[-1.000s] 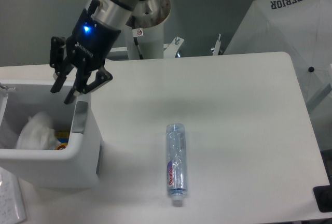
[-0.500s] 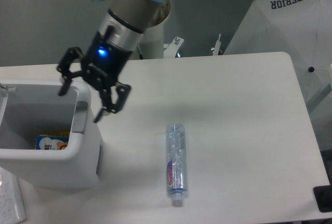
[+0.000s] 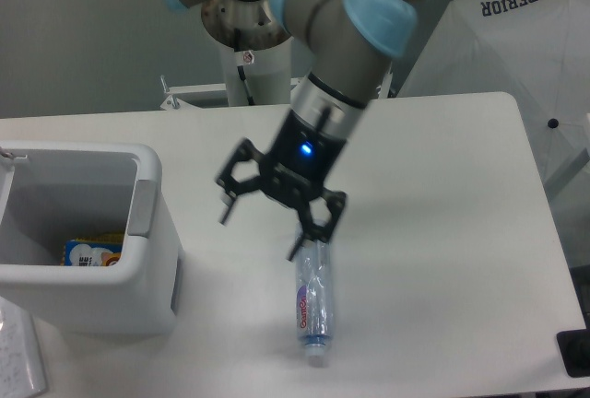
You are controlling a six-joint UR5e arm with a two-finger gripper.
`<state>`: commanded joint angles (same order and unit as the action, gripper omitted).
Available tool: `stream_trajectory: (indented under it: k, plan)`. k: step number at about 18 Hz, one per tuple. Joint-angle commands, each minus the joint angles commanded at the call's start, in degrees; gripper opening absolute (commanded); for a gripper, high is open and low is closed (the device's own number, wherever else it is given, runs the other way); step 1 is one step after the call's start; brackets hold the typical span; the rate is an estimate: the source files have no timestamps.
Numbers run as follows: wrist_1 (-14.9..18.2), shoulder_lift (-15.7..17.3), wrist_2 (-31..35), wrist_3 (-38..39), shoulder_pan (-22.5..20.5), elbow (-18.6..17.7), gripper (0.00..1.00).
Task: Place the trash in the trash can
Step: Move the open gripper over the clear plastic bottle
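Note:
A slim clear plastic bottle (image 3: 312,301) with a blue-and-red label lies on the white table, its pale cap toward the front edge. My gripper (image 3: 261,230) is open and empty, hanging well above and left of the bottle's far end. The white trash can (image 3: 138,274) with a grey side handle stands at the left. The crumpled clear scrap does not show.
A yellow-and-blue printed packet (image 3: 90,251) lies at the bottom of the can. A white cover with "SUPERIOR" lettering (image 3: 516,39) stands at the back right. A dark object (image 3: 576,354) sits at the table's front right corner.
My gripper has moved from over the can's right rim to the right and forward, to above the bottle. The pale crumpled scrap seen in the can 1.0 s ago is out of sight.

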<state>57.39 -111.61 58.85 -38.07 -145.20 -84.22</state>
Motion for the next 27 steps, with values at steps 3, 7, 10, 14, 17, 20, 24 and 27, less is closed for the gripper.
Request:
stream_trajectory:
  k: [3, 7, 10, 14, 17, 20, 24, 27]
  plan:
    - [2.5, -4.1, 4.3, 2.1, 1.2, 4.3, 1.00]
    - [11.8, -11.0, 11.8, 5.7, 4.3, 12.9, 1.00]
    - [18.4, -16.5, 16.9, 9.8, 6.4, 20.5, 1.00]
    - [24.4, -20.7, 21.6, 10.3, 7.9, 24.6, 1.00]
    - [25.1, -23.8, 25.0, 13.6, 9.5, 27.1, 1.00]
    - [26.5, -25.5, 26.4, 14.9, 9.8, 28.7, 1.00]
    - [26.5, -27.6, 31.1, 17.2, 11.5, 29.1, 1.00]
    - [26.4, -28.0, 31.5, 18.5, 11.9, 28.8, 1.00]
